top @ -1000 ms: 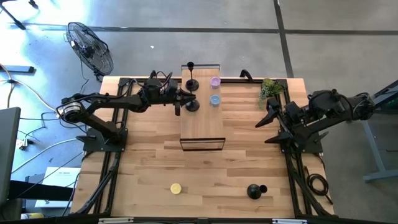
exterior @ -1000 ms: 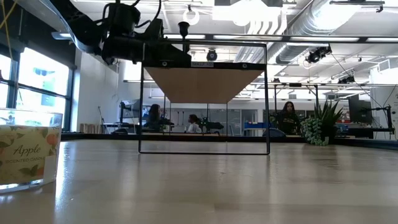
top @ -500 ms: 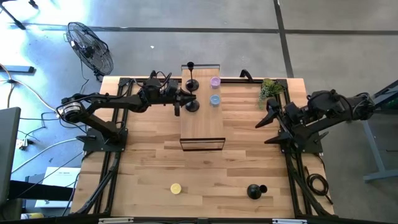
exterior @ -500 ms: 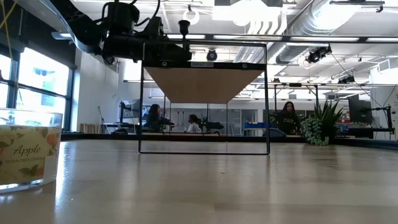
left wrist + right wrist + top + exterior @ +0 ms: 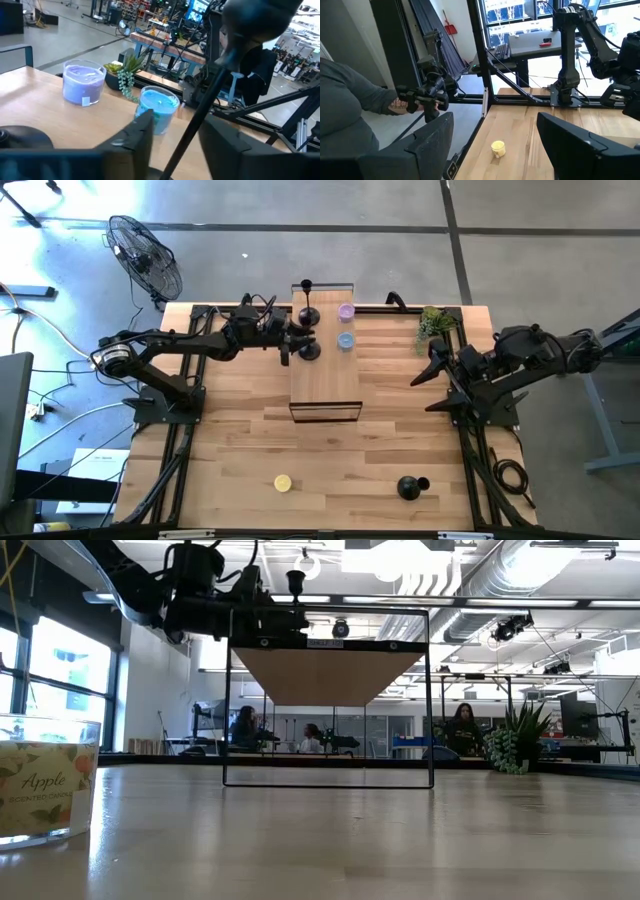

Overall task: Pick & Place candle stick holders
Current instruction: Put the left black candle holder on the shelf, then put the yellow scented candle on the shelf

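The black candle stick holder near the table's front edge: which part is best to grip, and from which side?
Grip the thin stem, coming from straight above. The candle stick holder appears to lie on its side, stem pointing toward the right arm's side; the rounded base looks likely to slip or roll.

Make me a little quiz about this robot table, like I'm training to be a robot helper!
1. True or false: the yellow candle stands on the raised shelf.
2. Which one has the stem of a candle stick holder between its fingers? A) left end effector B) right end effector
3. Fill in: on the shelf, next to the blue candle, stands a ____ candle.
Key: 1 false; 2 A; 3 purple.
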Action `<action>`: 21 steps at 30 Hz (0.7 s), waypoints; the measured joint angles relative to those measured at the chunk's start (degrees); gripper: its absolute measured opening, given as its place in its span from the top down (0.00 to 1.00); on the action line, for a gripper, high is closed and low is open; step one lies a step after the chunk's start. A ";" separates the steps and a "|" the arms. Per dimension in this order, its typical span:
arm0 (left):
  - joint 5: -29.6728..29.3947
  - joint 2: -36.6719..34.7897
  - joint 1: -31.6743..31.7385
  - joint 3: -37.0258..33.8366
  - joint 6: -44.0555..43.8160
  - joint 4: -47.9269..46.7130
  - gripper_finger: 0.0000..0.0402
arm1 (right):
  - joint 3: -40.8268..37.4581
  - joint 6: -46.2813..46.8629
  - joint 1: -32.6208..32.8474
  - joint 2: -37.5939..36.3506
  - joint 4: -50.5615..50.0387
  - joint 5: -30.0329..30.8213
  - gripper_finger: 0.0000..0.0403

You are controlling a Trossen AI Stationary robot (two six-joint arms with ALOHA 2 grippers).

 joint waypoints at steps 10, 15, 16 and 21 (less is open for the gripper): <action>0.42 0.00 0.00 0.00 2.69 0.72 0.37 | 0.00 -0.07 0.00 0.00 0.00 -0.02 0.30; 2.17 -0.22 0.00 0.04 4.70 0.99 0.32 | 0.00 0.01 0.00 0.00 0.00 -0.04 0.30; 2.63 -0.39 0.00 0.04 4.73 1.00 0.32 | 0.00 0.01 0.00 0.00 0.00 -0.04 0.30; 3.58 -1.05 0.00 0.05 6.81 0.07 0.32 | 0.00 0.11 0.00 0.00 -0.28 -0.04 0.30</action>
